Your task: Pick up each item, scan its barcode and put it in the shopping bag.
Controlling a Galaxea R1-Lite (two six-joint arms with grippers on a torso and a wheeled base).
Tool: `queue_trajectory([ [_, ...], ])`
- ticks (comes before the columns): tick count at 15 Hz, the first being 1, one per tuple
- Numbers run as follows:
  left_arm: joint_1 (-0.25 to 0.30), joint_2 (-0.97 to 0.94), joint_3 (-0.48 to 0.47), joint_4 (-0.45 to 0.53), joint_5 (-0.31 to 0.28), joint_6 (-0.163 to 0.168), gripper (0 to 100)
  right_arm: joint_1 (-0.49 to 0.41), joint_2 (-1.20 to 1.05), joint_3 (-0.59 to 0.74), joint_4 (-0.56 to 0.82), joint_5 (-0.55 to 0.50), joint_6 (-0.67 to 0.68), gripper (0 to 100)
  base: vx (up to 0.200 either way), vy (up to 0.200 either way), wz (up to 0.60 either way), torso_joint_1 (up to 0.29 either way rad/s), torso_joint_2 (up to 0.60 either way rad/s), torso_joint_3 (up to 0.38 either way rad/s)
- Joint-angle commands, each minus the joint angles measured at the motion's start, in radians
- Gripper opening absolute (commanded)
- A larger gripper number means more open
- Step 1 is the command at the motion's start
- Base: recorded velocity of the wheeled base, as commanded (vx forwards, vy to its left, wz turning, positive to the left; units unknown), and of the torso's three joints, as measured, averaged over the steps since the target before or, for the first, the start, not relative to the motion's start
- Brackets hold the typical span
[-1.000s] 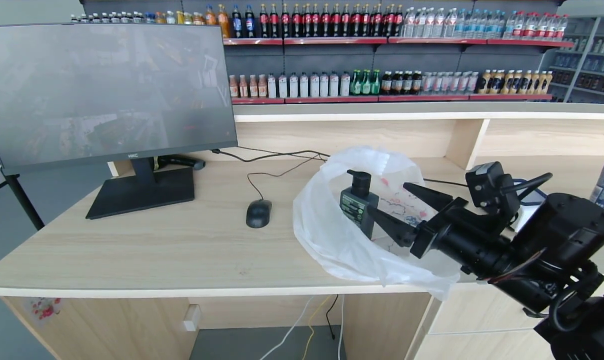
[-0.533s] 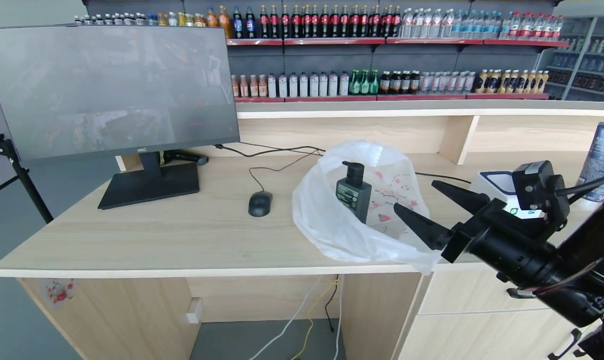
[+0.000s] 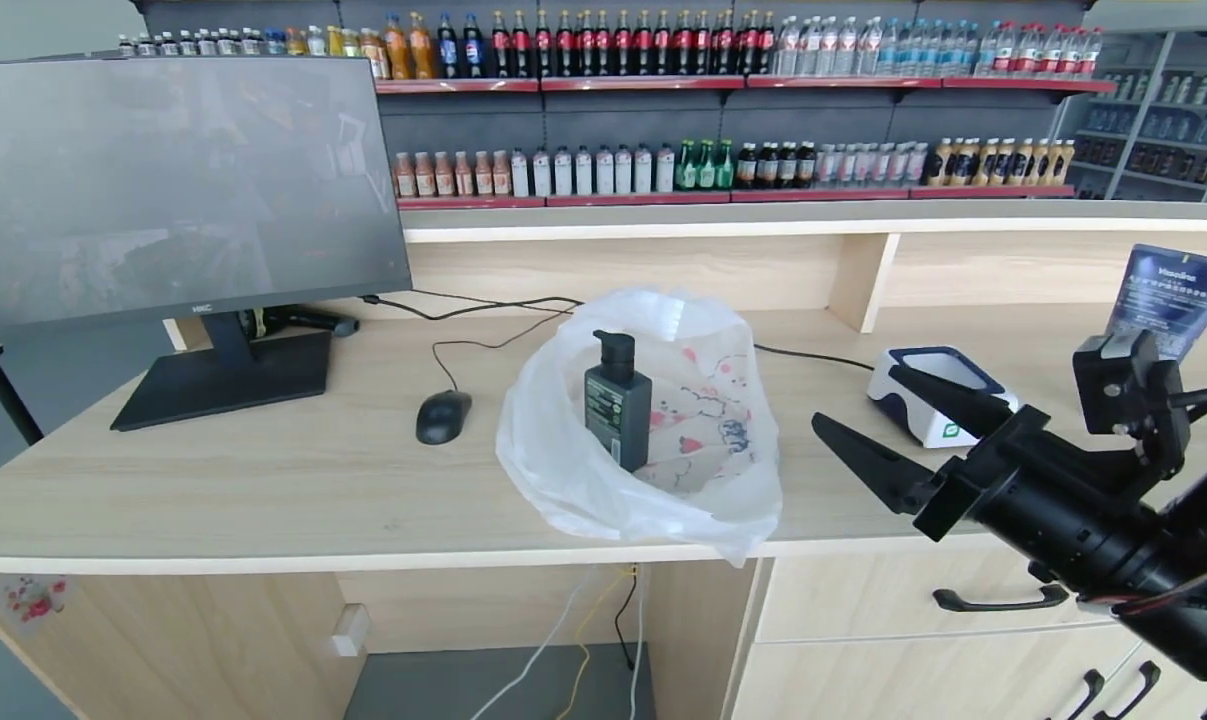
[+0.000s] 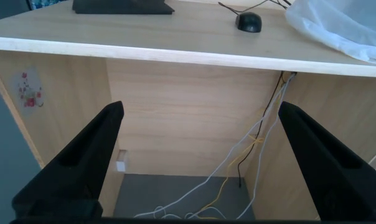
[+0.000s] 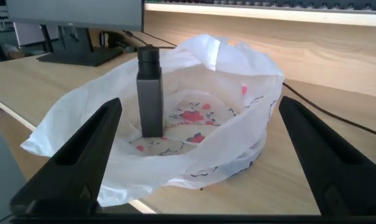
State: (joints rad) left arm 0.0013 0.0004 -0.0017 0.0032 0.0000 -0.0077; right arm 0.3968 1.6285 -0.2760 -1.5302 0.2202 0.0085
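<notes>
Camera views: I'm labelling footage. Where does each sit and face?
Head view: on the robot's head, facing forward and down at the counter, shopping bag and scanner; open right hand at right.
Left wrist view: on the left wrist, out before the counter's edge, facing its front and hanging cables; open left hand frames it.
Right wrist view: on the right wrist, facing the shopping bag with the pump bottle upright inside; the right hand frames it.
Shared: head and right wrist views both show shopping bag and pump bottle.
</notes>
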Motion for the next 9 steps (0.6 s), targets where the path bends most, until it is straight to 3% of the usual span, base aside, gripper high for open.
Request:
queue_trajectory([
  [1, 0.0, 0.0, 0.0, 0.0, 0.0, -0.002, 100, -0.001, -0.012, 0.006, -0.001, 0.001, 0.001, 100, 0.0, -0.2, 0.0, -0.002, 0.01, -0.002],
  [9, 0.0, 0.0, 0.0, 0.0, 0.0, -0.002, 100, -0.003, 0.01, -0.002, -0.002, 0.001, -0.002, 100, 0.0, -0.2, 0.0, 0.0, 0.0, 0.003],
])
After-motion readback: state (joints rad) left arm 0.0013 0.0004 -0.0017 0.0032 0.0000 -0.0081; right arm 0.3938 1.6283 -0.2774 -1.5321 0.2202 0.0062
